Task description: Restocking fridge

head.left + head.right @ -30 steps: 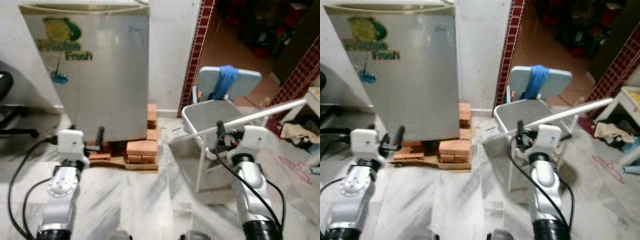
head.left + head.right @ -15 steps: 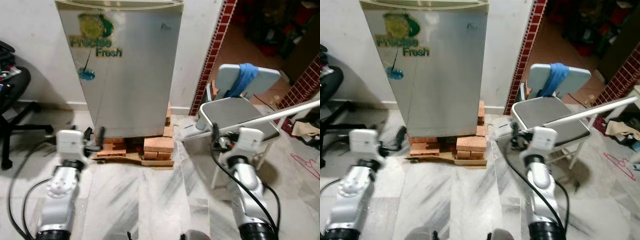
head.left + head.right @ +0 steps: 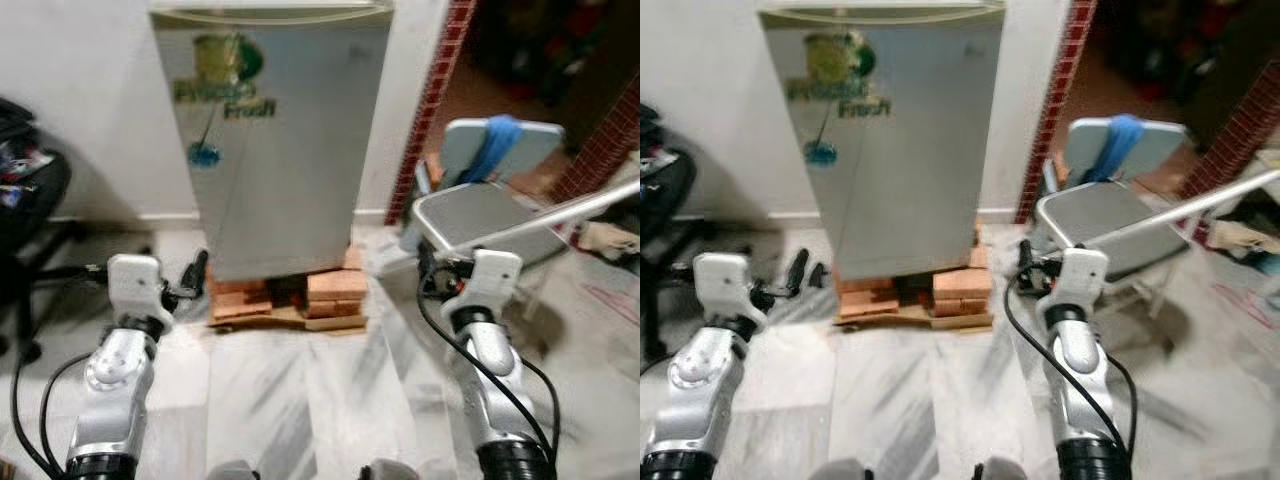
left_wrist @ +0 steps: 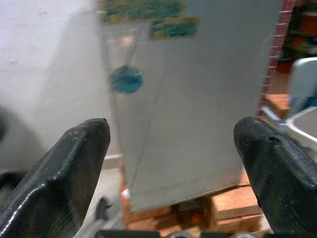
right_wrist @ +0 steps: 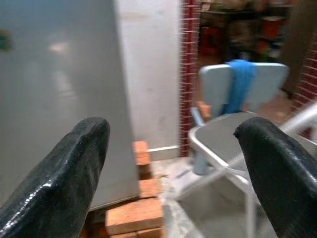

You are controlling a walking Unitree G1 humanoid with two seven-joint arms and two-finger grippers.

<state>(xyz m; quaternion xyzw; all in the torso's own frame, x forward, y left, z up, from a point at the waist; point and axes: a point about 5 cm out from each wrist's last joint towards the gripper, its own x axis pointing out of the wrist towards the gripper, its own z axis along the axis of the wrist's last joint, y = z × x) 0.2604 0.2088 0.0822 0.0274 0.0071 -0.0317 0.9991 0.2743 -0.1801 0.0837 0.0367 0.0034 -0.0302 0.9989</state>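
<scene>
Small silver single-door fridge (image 3: 280,140) with a green and yellow "Fresh" sticker and a blue round mark on its door, shut, straight ahead against the white wall (image 3: 80,100), raised on stacks of orange-red bricks (image 3: 335,287) over a flat cardboard sheet (image 3: 290,320)

Left end effector (image 4: 173,163) held out low in front of the fridge's lower left corner, black fingers (image 4: 64,168) spread wide apart, nothing between them; fridge door and bricks framed in the gap in the left wrist view

Right end effector (image 5: 173,163) held out low just right of the bricks, fingers (image 5: 59,168) likewise wide apart and holding nothing; grey metal-framed chair (image 5: 233,134) and the fridge's right edge seen between them in the right wrist view

Grey chair with pale blue backrest standing to the right of the fridge, a blue cloth (image 3: 495,145) draped over the backrest, in front of a red-brick doorway edge (image 3: 430,100)

Black office chair (image 3: 25,200) at far left, near the wall

White marble floor (image 3: 300,400) with grey veining underfoot; whole head view somewhat blurred
</scene>
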